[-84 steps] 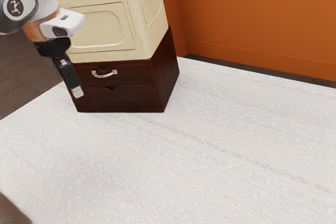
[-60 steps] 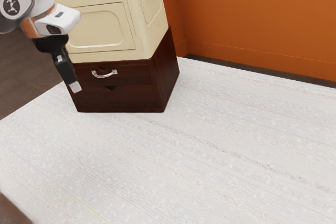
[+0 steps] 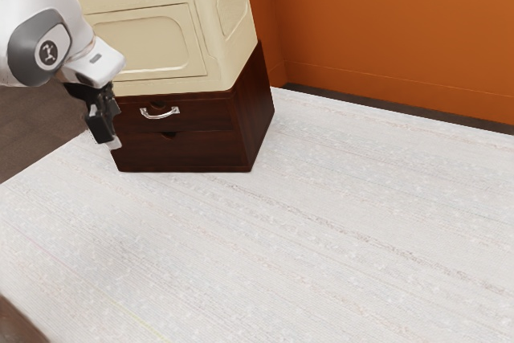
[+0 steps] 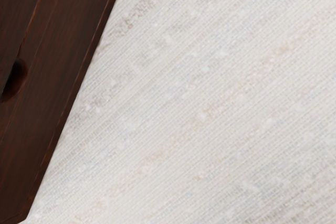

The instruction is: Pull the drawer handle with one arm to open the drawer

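I judge this the approach: my gripper (image 3: 112,143), whether open or closed I can't tell, hangs near the cabinet's (image 3: 259,110) edge toward the exterior view's left, and must next align with the handle (image 3: 160,113) on the cabinet's upper front.

Two drawers (image 3: 202,118), one handle (image 3: 160,116), one crate (image 3: 152,46)
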